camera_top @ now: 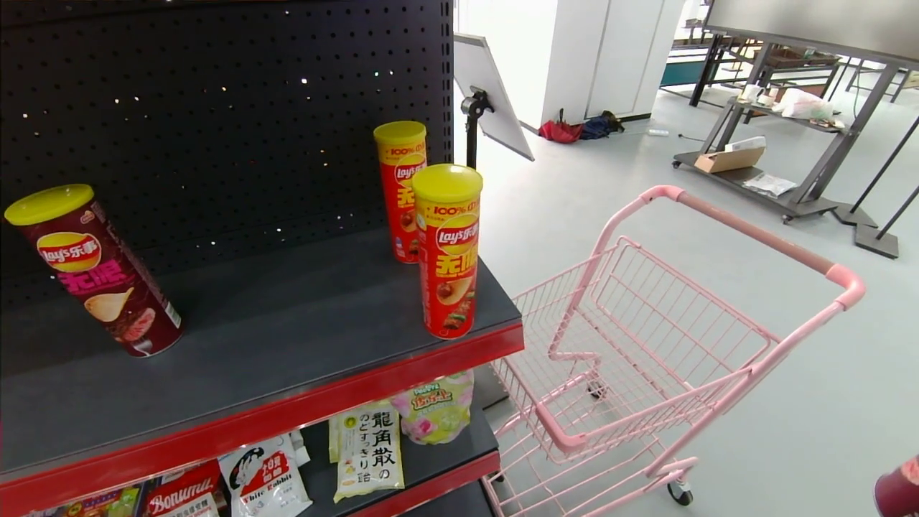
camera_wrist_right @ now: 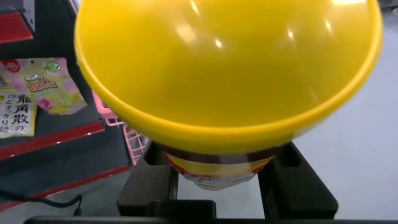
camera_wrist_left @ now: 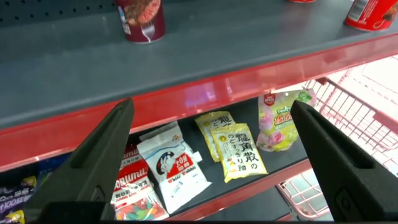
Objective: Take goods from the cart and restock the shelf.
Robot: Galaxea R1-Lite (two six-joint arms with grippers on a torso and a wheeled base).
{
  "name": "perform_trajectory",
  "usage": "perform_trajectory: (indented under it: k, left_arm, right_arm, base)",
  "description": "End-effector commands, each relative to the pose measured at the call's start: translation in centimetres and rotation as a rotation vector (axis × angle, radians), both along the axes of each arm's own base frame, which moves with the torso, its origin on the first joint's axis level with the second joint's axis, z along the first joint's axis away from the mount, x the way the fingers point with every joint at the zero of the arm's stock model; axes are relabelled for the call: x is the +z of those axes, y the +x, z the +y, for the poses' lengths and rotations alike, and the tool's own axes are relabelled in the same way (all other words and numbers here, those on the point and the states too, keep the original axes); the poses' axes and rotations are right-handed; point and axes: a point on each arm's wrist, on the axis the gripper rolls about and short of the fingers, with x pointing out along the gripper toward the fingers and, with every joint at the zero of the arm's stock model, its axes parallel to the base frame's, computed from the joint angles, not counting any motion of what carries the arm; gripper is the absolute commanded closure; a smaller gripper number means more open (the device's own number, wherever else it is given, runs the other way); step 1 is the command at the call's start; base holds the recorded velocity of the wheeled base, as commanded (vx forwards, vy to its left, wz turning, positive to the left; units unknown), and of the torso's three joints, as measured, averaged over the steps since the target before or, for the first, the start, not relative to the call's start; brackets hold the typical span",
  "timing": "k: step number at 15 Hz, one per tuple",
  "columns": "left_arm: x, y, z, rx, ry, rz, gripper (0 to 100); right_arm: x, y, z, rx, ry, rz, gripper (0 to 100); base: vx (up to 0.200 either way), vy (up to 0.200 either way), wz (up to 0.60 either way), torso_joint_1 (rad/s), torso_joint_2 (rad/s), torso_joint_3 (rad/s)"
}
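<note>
The right pincer (camera_wrist_right: pixel 221 179) is clamping a yellow-lidded chip can (camera_wrist_right: pixel 224 68), its jaws pressing the can's body from either side just under the lid. The can is hanging beside the pink cart (camera_top: pixel 646 323), well apart from the shelf (camera_top: pixel 287 316). The left pincer (camera_wrist_left: pixel 212 106) is gaping wide, holding nothing and facing the shelf's red edge above the snack bags (camera_wrist_left: pixel 236 149).

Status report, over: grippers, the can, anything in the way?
Left gripper open, facing shelf. Right gripper shut on can. On shelf: left can, back can, front can; wide gap mid-shelf. Cart right of shelf.
</note>
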Motion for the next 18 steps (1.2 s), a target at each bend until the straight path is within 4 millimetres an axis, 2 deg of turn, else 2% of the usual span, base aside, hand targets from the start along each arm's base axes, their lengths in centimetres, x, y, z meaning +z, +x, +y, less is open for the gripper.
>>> perform_trajectory:
  k: [1,11,18]
  left_arm:
    - [0.0,0.0,0.0,0.0,0.001,0.0,0]
    - [0.0,0.0,0.0,0.0,0.001,0.0,0]
    - [0.0,0.0,0.0,0.0,0.001,0.0,0]
  right_arm:
    - [-0.02,0.21,0.02,0.001,-0.002,0.011,100]
    - [-0.24,0.88,0.09,0.015,-0.038,0.04,100]
    - [-0.84,0.78,0.08,0.017,-0.049,0.052,100]
  base:
    - [0.0,0.0,0.0,0.163,-0.38,-0.222]
    - [0.0,0.0,0.0,0.154,-0.35,-0.202]
    - [0.0,0.0,0.6,0.013,-0.02,-0.016]
